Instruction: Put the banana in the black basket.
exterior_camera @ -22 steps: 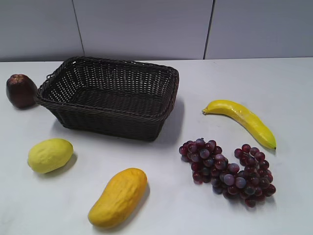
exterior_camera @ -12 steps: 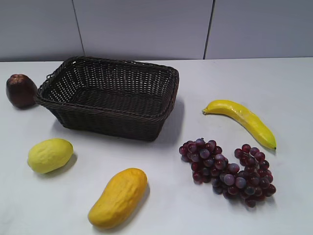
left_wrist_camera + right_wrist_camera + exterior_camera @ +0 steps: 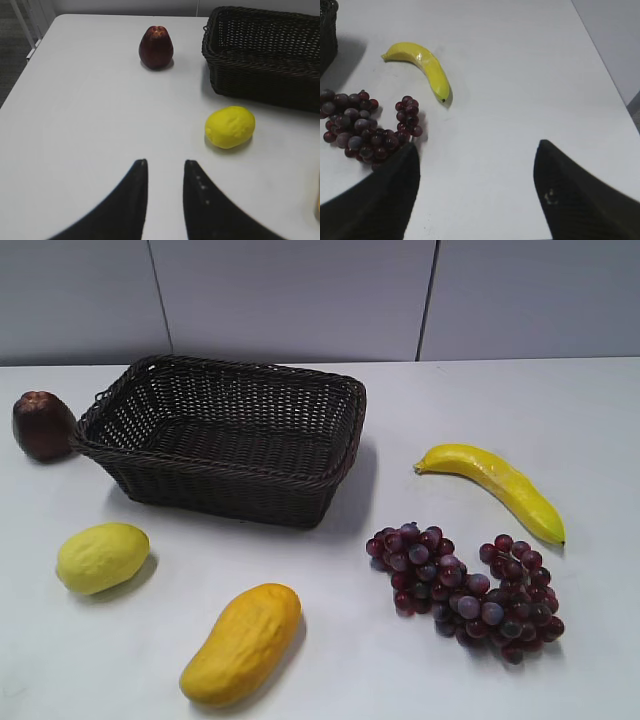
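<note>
The banana [image 3: 495, 488] lies on the white table right of the black basket [image 3: 300, 495]; it also shows in the right wrist view [image 3: 422, 65], far ahead and left of my right gripper [image 3: 477, 147], which is open and empty. The basket is empty and stands at the back left; its corner shows in the left wrist view [image 3: 260, 80]. My left gripper [image 3: 165, 162] is open with a narrow gap and empty, over bare table. Neither gripper shows in the exterior view.
A grape bunch [image 3: 465, 585] lies in front of the banana, also in the right wrist view [image 3: 362, 125]. A lemon [image 3: 102, 557], a mango-like fruit [image 3: 242, 642] and a dark red fruit [image 3: 42, 426] lie left and front. The table's right edge [image 3: 615, 85] is near.
</note>
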Tool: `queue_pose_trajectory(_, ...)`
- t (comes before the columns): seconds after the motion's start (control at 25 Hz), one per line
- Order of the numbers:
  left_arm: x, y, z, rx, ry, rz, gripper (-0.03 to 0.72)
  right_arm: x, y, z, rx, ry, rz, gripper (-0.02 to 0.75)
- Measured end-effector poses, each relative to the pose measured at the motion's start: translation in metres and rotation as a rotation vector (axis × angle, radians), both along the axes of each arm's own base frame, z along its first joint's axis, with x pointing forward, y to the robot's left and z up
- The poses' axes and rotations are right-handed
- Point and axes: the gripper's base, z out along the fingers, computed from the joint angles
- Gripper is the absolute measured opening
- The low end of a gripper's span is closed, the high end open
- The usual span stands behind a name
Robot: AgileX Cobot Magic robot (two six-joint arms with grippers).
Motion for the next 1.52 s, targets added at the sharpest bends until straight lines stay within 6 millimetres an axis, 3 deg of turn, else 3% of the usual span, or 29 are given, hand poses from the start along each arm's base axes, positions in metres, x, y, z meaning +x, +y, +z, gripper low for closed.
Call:
queue_pose_trajectory(0.12,0.000,0.000,0.000,0.000,0.000,0.000,0.239,0.012,-0.001,0.008,-0.012,-0.009,-0.010,0.571)
queue_pose_trajectory(0.52,0.000,0.000,0.000,0.000,0.000,0.000,0.239,0.098,0.004,0.021,-0.016,-0.017,-0.014,0.571)
queue_pose_trajectory(1.0,0.000,0.000,0.000,0.000,0.000,0.000,0.239,0.217,0.010,-0.023,-0.038,0.284,-0.012,0.571)
queue_pose_trajectory(1.24,0.000,0.000,0.000,0.000,0.000,0.000,0.239,0.278,0.014,-0.031,-0.076,0.408,0.017,0.572)
queue_pose_trajectory(1.52,0.000,0.000,0.000,0.000,0.000,0.000,0.239,0.333,0.026,-0.053,-0.063,0.571,0.143,0.655)
